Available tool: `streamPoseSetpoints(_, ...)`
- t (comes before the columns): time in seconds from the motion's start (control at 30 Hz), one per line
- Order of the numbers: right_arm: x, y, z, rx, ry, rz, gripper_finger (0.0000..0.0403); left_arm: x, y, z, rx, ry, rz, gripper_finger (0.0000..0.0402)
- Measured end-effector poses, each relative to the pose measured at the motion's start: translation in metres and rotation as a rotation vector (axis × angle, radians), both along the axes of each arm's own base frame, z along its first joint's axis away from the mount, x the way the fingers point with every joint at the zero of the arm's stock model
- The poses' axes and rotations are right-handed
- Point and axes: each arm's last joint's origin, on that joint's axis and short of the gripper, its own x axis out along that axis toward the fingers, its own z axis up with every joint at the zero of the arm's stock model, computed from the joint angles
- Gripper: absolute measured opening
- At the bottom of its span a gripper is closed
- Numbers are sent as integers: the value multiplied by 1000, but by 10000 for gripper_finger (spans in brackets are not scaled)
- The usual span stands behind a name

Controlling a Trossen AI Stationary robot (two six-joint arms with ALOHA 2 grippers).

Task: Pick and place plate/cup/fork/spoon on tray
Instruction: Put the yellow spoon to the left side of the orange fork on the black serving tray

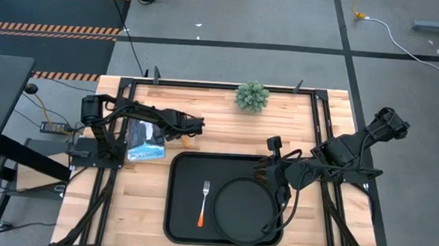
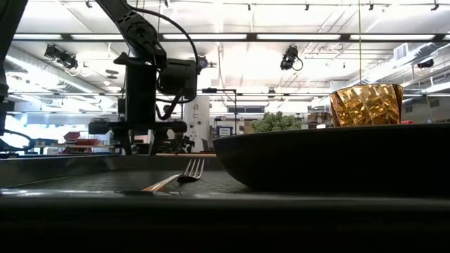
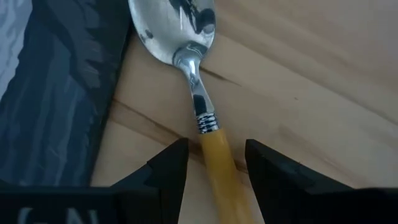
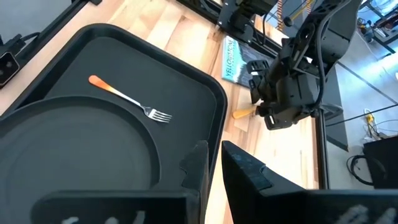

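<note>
Orange is the handle of the spoon, which lies flat on the bare wood of the table toward the far left part of the tabletop, just beyond the tray's far left corner and beside a blue-and-white book. The left gripper is down over it with its fingers spread, one on each side of the handle; whether the pads touch the handle cannot be told. In the right wrist view the handle's end sticks out from under that gripper, toward the tray. The tray sits at the middle of the near edge of the table. On it, the fork lies left of the plate, tines toward the far edge and orange handle toward the near edge. The plate fills the tray's right half, close to the near right corner of the tray. The cup shows best in the low view, upright, rising behind the plate's rim; whether it stands in the plate or past it cannot be told. The right gripper hangs over the tray's far right corner, above the plate's far rim, its two fingers close together with a narrow gap and nothing between them. A small green potted plant stands at the middle of the table's far edge.
</note>
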Motion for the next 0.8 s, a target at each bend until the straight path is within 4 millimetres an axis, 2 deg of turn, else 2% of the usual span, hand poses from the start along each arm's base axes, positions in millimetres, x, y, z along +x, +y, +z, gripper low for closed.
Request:
streamPoseSetpoints(0.23,0,0,0,0,0,0,52,0,2,0,-26,21,-62,162)
streamPoseSetpoints(0.6,0,0,0,3,-1,-2,52,-1,1,-1,-47,48,-124,59)
streamPoseSetpoints(0.8,0,0,1,7,-7,-2,52,-1,1,0,-62,78,-223,58)
